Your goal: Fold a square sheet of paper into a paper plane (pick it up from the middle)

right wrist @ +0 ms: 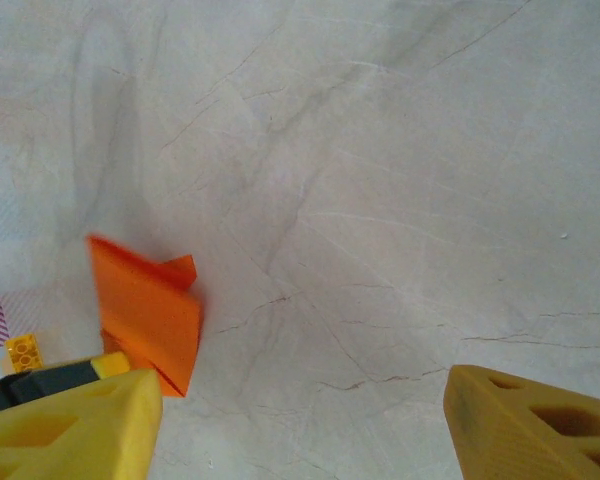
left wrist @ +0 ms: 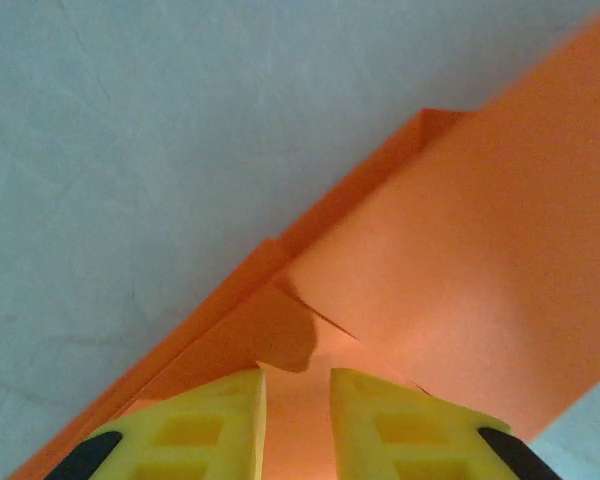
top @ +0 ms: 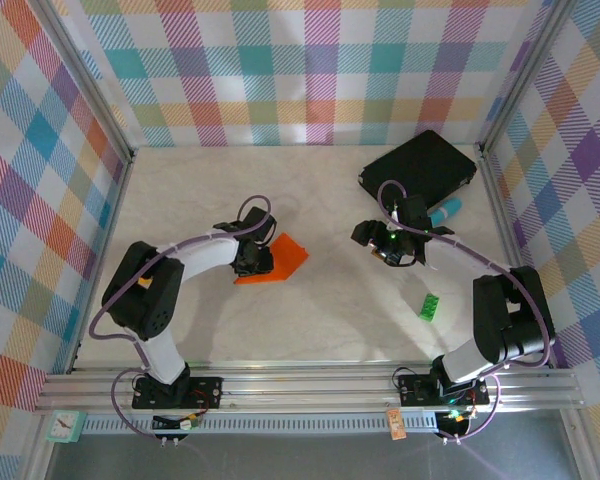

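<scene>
Paper (left wrist: pixel 450 270) runs between cropped left tool (left wrist: pixel 296 388) fingers, possibly pinched.

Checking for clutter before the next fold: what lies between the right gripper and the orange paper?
Nothing: bare table separates the right gripper from the orange paper, as the top external and right wrist views show.

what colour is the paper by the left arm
The paper is bright orange, clearest in the left wrist view.

Sheet of paper (left wrist: pixel 450 270): orange, folded in overlapping layers, on pale table (left wrist: pixel 130 150).
Left gripper (left wrist: pixel 295 425): jaws close-set over the paper; contact unclear.
</scene>
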You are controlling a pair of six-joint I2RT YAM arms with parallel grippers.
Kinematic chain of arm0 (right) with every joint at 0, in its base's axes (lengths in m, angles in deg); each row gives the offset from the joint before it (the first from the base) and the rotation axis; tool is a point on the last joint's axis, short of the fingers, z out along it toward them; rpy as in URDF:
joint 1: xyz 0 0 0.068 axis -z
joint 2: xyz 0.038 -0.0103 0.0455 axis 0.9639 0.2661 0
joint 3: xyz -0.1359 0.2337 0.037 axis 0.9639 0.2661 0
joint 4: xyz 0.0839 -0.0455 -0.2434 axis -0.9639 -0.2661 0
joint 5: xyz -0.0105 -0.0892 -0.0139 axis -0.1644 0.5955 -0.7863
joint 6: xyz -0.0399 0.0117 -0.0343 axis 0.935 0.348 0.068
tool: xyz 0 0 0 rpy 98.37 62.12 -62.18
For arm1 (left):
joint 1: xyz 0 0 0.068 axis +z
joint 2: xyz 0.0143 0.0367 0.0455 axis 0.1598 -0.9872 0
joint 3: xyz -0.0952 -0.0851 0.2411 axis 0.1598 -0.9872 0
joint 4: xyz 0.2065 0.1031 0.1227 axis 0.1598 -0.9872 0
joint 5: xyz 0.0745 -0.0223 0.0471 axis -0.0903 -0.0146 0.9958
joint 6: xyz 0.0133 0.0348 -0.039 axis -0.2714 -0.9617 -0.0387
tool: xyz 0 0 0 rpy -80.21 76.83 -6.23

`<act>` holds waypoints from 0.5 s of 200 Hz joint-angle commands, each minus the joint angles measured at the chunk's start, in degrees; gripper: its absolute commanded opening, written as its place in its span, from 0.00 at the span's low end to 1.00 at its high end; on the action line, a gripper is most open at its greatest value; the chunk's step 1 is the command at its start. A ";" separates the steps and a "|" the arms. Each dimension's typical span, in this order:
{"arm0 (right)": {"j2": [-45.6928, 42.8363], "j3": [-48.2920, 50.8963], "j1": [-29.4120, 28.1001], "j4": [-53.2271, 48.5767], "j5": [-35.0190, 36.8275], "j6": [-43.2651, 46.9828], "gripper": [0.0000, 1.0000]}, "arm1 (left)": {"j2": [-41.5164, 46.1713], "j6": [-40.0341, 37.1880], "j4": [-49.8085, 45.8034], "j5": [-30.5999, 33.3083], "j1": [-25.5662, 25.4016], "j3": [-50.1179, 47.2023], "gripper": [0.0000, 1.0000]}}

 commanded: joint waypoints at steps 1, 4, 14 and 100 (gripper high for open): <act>0.84 0.62 0.48 0.71 -1.45 -0.64 0.75 | -2.04 -0.72 1.19 -1.52 0.65 2.49 0.23; 0.78 0.62 0.52 0.70 -1.53 -0.56 0.75 | -2.25 -0.66 1.16 -1.63 0.67 2.65 0.22; 1.14 0.54 0.48 0.73 -1.87 -0.52 0.75 | -3.19 -0.24 1.17 -2.04 0.67 3.02 0.22; 6.73 -0.63 -6.15 2.44 -7.64 -1.90 0.58 | -6.99 12.43 1.35 -9.92 -4.04 3.16 0.14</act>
